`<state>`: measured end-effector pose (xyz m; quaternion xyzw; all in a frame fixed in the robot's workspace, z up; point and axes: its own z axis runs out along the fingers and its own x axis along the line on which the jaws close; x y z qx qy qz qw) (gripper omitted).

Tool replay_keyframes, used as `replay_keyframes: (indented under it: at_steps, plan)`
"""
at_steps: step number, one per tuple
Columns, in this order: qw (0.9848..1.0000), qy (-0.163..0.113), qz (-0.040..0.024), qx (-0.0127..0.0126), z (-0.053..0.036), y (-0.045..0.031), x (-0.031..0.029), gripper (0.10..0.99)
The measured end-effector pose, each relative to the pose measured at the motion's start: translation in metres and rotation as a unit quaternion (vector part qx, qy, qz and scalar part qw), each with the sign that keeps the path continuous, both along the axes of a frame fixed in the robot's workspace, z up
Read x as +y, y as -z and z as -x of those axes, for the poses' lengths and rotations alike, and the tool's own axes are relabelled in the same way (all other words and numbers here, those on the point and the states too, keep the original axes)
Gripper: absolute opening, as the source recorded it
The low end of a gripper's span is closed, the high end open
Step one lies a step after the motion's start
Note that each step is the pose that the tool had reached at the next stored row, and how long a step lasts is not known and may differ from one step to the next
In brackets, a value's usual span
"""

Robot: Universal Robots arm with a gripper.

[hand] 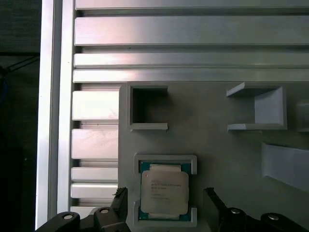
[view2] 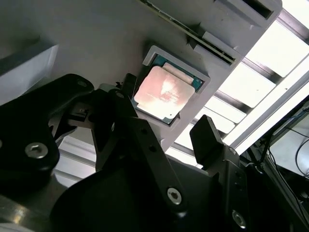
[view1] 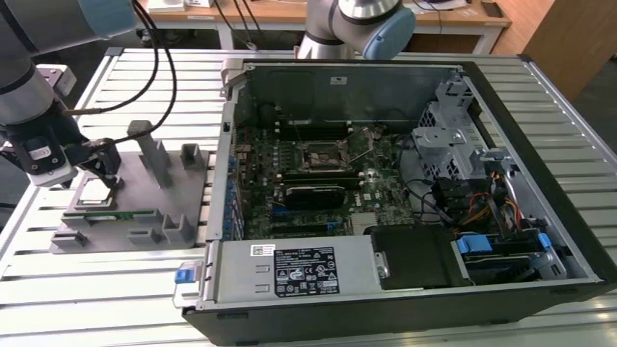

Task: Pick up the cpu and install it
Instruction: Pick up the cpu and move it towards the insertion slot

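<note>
At the exterior view's left, the gripper [view1: 104, 176] hangs over a grey fixture [view1: 135, 196] that lies on the slatted table [view1: 126, 296]. The cpu [view1: 95, 191] lies flat in a shallow walled recess of that fixture, silvery top upward. In both wrist views the jaws stand spread, one black finger [hand: 120, 194] on each side of the chip and neither touching it, so nothing is held. We judge the step in hand to be the grasp. It is done well when the fingers are centred on two opposite edges of the chip and come down square to it. They should close through the gaps in the recess wall rather than onto the wall's raised corners, and the chip must stay level between the pads. A skewed closure could tip the chip against the recess. Just beside the cpu, a green memory stick [view1: 114, 215] lies along the fixture, and grey posts [view1: 154, 153] rise near the gripper; both stand close to the fingers' path. Further right, the open computer case [view1: 347, 90] shows the motherboard with its black socket [view1: 322, 156] near the middle. A metal drive cage [view1: 446, 137] and a bundle of cables [view1: 475, 211] crowd the exterior view's right, well apart from the fixture.
</note>
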<state>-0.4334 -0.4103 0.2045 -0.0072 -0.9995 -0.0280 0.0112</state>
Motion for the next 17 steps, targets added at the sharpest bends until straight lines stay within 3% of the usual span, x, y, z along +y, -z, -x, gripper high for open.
replay_keyframes:
  at_steps: [14,16,17]
  plan:
    - [1.0,0.001,0.0001,0.0001,0.002,0.018,0.0035,0.722]
    - [1.0,0.001,0.0001,0.0001,0.002,0.0192,0.0035,0.706]
    - [1.0,0.001,0.0001,0.0001,0.002,0.0198,0.0035,0.639]
